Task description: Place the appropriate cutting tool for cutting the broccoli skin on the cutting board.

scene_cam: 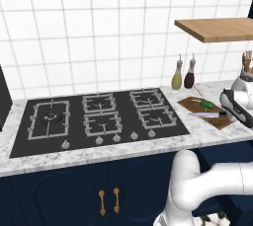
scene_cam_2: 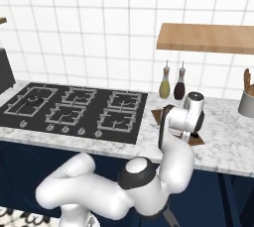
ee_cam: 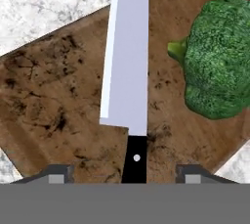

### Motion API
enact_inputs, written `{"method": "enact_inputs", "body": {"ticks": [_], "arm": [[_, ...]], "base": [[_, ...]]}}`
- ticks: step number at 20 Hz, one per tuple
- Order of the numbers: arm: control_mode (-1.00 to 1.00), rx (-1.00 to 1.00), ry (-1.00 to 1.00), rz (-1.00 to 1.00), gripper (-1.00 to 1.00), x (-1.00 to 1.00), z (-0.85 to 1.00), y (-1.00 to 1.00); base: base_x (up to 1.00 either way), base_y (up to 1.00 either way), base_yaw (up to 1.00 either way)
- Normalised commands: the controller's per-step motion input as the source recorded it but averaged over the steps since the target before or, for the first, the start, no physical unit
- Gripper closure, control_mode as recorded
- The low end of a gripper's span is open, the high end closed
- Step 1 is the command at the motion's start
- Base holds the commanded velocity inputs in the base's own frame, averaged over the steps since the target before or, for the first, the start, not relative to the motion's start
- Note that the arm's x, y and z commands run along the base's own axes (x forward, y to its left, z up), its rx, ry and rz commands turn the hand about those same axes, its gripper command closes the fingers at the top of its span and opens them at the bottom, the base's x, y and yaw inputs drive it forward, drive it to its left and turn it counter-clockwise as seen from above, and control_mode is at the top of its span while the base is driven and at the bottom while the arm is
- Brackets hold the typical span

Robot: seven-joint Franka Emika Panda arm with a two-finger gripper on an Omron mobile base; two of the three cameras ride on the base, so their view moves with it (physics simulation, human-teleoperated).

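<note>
Squarely between pincer [ee_cam: 125,175] tips: knife [ee_cam: 128,66].

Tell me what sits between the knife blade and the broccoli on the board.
Nothing sits there. In the hand view, the knife and the broccoli lie side by side, apart, with bare dark wood of the cutting board between them.

A black gas cooktop [scene_cam: 99,119] with five burners is set into the white marbled surface [scene_cam: 99,153]. Two bottles, one olive-yellow [scene_cam: 177,76] and one dark [scene_cam: 189,74], are stood side by side against the white tiled wall [scene_cam: 99,37]. A tan wooden shelf [scene_cam: 217,28] is mounted above them. A grey utensil holder [scene_cam_2: 246,103] is seen at the far right. Navy cabinet doors with gold handles [scene_cam: 108,201] are fitted below.
</note>
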Motion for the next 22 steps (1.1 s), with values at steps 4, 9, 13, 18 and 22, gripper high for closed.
{"method": "enact_inputs", "body": {"ticks": [4,9,13,18,22], "arm": [[-1.0,-0.02,0.0,0.0,-1.0,-0.5,0.97,0.08],[-1.0,-0.01,0.0,0.03,-1.0,-0.47,0.69,0.46],[-1.0,-0.04,0.0,0.04,-1.0,-0.35,0.44,0.64],[-1.0,-0.09,0.0,0.05,-1.0,-0.22,0.29,0.88],[-1.0,-0.08,0.0,0.09,-1.0,-0.25,0.03,0.82]], "base": [[0.0,0.0,0.0],[0.0,0.0,0.0],[0.0,0.0,0.0],[0.0,0.0,0.0],[0.0,0.0,0.0]]}}
